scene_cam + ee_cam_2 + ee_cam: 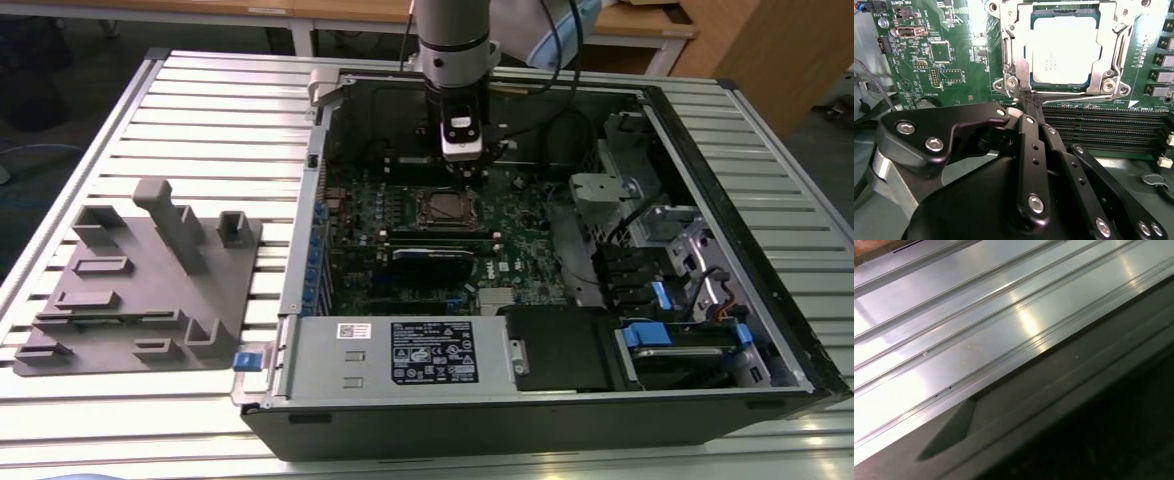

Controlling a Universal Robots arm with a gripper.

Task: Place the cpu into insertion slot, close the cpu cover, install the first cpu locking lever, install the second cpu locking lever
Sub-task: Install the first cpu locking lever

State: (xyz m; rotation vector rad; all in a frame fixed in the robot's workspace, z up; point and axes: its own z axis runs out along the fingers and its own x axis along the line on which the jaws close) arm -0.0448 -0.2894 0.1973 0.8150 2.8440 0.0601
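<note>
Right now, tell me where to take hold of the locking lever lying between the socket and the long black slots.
Likely its end at the corner of the cpu cover, by the gripper. The locking lever is a thin wire lying low between cover and long black slots, so come from above, fingers astride it.

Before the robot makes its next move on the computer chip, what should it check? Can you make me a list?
1. The cpu sits in the insertion slot: ok.
2. The cpu cover lies flat over the cpu: ok.
3. The claw is at the slot's corner, beside the thin metal lever: ok.
4. The claw is shut: ok.
5. The thin metal lever is hooked down: cannot tell.
</note>
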